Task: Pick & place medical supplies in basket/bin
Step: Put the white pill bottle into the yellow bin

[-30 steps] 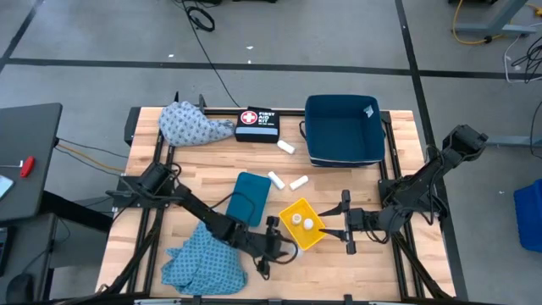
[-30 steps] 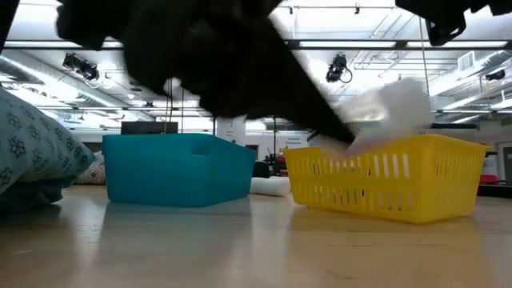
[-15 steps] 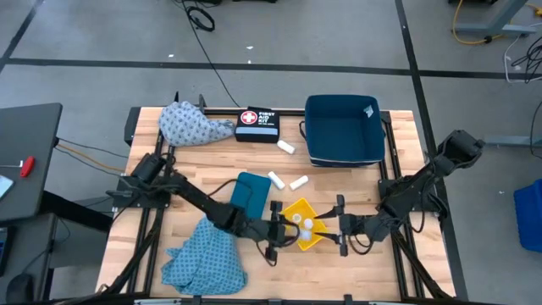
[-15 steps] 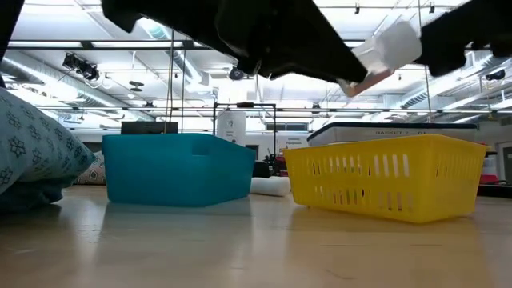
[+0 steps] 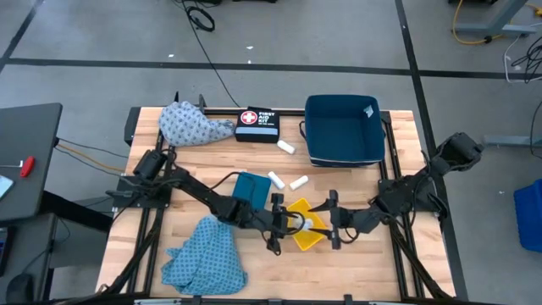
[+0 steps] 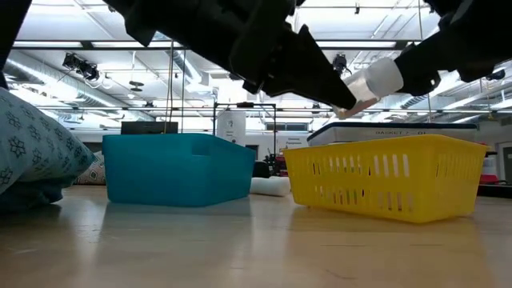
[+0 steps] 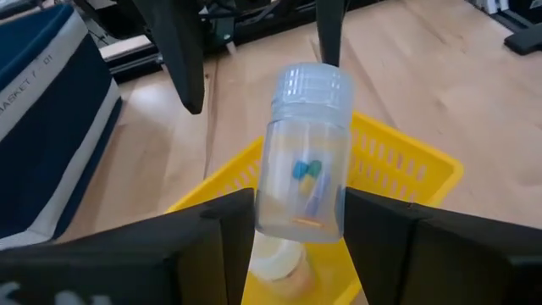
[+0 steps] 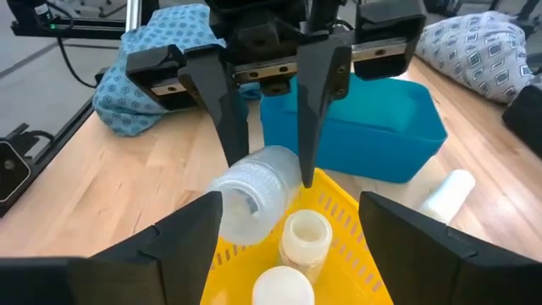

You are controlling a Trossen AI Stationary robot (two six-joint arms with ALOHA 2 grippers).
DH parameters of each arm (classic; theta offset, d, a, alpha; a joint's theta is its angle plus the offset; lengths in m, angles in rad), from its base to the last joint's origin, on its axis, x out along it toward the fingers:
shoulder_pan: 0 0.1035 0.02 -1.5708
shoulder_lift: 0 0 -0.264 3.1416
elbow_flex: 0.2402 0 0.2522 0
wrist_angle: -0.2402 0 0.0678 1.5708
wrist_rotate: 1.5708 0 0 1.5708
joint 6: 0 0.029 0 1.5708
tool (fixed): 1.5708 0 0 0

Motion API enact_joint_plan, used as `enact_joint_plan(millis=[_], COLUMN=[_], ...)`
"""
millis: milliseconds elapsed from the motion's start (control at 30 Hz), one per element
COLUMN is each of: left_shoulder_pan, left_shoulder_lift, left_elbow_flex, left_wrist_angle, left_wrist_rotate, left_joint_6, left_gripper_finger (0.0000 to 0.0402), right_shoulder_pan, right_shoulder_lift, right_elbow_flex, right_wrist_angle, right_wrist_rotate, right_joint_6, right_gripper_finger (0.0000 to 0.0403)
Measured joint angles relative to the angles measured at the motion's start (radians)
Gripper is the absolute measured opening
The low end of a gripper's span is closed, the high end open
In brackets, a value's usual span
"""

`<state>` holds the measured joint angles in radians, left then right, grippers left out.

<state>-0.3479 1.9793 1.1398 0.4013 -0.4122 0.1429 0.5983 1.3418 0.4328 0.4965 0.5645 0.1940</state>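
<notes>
Vial (image 7: 303,152) in left gripper (image 7: 292,224); two (image 8: 292,258) in basket (image 8: 373,263).

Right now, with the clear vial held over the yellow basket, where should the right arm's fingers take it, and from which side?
Probably the ribbed cap. The left gripper clamps the clear vial by its lower end, so the cap and upper body jut free, toward the open right gripper. Come from that side, opposite the left gripper, fingers closing across the round cap.
</notes>
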Motion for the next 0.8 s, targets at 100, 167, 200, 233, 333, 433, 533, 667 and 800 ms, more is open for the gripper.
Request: enact_joint_plan(millis=[100,167,200,233,333,433,533,667,800], left_shoulder_pan=[0.015,0.027,0.033,0.039,0.056,0.066,0.070,0.069,0.069], left_shoulder_lift=[0.001,0.001,0.001,0.001,-0.001,0.000,0.000,0.000,0.000], left_elbow_flex=[0.000,0.000,0.000,0.003,0.003,0.003,0.003,0.003,0.003], left_wrist_angle=[0.000,0.002,0.016,0.025,0.022,0.029,0.025,0.026,0.026], left_wrist_rotate=[-0.005,-0.004,-0.010,-0.014,0.003,0.053,0.068,0.069,0.067], left_joint_6=[0.000,0.000,-0.001,0.000,0.003,-0.004,-0.006,-0.004,-0.004], left_gripper_finger=[0.0156,0.0156,0.0156,0.0156,0.0156,0.0156,0.0156,0.0156,0.0156], right_shoulder_pan=[-0.018,-0.024,-0.025,-0.025,-0.027,-0.030,-0.043,-0.068,-0.091], right_shoulder_lift=[0.000,0.000,0.000,0.000,0.000,0.000,0.000,0.000,0.000], right_elbow_flex=[0.000,0.000,0.000,0.000,0.000,0.000,0.000,0.000,0.000], right_wrist_angle=[0.001,0.002,0.002,0.000,-0.014,-0.019,-0.022,-0.023,-0.023], right_wrist_rotate=[-0.031,-0.043,-0.046,-0.050,-0.052,-0.052,-0.048,-0.030,-0.041], right_joint_6=[0.000,0.000,0.000,0.000,0.008,0.011,0.011,0.011,0.011], right_gripper_finger=[0.0291,0.0291,0.0291,0.0291,0.0291,0.0291,0.0291,0.0280,0.0239])
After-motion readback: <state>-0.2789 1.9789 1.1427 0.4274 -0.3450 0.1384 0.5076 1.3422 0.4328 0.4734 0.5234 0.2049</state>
